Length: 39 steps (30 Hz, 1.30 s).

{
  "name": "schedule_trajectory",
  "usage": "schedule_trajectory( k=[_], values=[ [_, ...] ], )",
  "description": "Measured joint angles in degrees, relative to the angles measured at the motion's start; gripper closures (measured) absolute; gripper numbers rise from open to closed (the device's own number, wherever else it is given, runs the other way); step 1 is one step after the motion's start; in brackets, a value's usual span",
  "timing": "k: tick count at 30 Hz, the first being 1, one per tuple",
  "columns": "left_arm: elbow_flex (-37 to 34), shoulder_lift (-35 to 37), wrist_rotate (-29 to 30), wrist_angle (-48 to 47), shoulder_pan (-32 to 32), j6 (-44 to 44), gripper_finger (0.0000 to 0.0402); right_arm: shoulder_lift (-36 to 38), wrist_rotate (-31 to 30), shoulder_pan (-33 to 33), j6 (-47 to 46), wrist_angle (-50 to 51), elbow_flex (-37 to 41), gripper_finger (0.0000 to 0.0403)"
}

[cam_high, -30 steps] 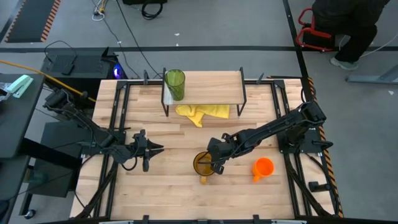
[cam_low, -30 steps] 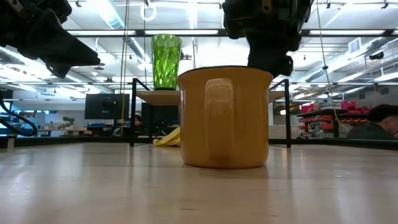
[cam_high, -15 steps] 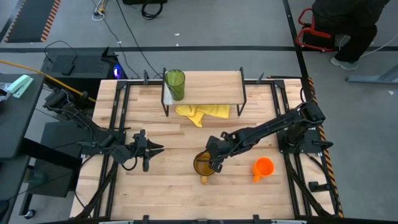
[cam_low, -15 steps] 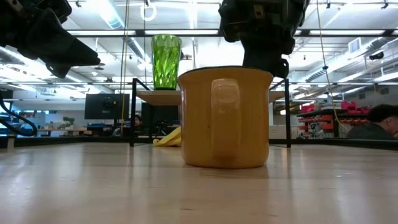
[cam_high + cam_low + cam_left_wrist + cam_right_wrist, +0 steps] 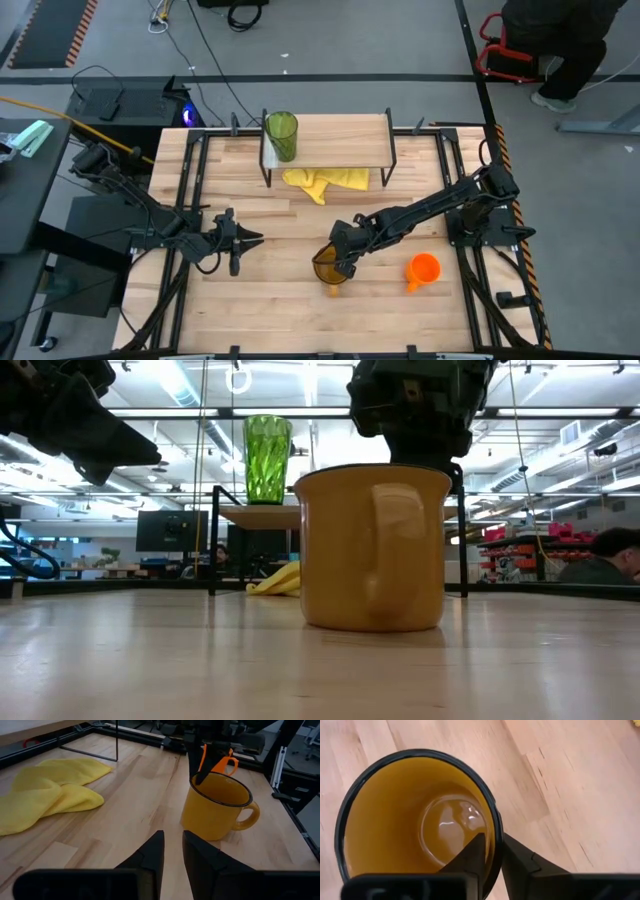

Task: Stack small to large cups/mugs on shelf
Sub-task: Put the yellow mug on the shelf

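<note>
The amber-yellow mug (image 5: 326, 266) stands upright on the table near its middle, handle (image 5: 334, 290) toward the near edge. My right gripper (image 5: 344, 258) is closing on its rim, also visible from the left wrist (image 5: 200, 775). The olive-green tumbler (image 5: 281, 135) stands on the left end of the shelf (image 5: 340, 140), a wooden board on black wire legs. To the right, the small orange mug (image 5: 423, 269) rests on the table. My left gripper (image 5: 252, 238) hovers slightly open left of the amber mug, touching nothing. My right gripper straddles the amber mug's rim (image 5: 496, 831) on the side away from the handle. One finger (image 5: 476, 851) is inside the mug and the other (image 5: 517, 856) outside. The fingers come from above, slanting in from the right. The mug sits upright with its base on the table (image 5: 375, 626).
A crumpled yellow cloth (image 5: 325, 181) lies on the table under and in front of the shelf. Black frame rails (image 5: 190, 170) run along the table's left and right sides. Bare wood shows between the mugs and the near edge. A person (image 5: 555, 40) sits beyond the far right corner.
With my right gripper closing on its rim, the amber mug has turned a little on the table. Its handle has swung toward the right, and the mug has slid slightly right and nearer without lifting. My left arm has kept still.
</note>
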State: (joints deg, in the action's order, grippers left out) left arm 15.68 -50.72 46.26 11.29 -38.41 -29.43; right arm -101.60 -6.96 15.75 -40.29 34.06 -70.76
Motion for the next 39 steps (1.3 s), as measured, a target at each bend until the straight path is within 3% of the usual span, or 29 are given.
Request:
schedule_trajectory(
  k=[11, 19, 30, 39],
  values=[
    [0.00, 0.00, -0.02, -0.04, -0.01, 0.00, 0.0318, 0.12, 0.39, 0.00, -0.22, -0.03, -0.05, 0.0377],
    [0.00, 0.00, 0.00, -0.02, 0.00, 0.00, 0.0326, 0.22, 0.47, -0.23, 2.32, -0.27, -0.07, 0.0379],
    [0.00, 0.00, -0.02, -0.02, -0.02, 0.00, 0.0322, 0.22, 6.17, -3.21, 6.26, -0.11, -0.07, 0.0384],
    [0.00, 0.00, 0.00, -0.04, 0.00, 0.00, 0.0329, 0.20, 7.38, -4.11, 7.98, -0.36, -0.04, 0.0385]
  ],
)
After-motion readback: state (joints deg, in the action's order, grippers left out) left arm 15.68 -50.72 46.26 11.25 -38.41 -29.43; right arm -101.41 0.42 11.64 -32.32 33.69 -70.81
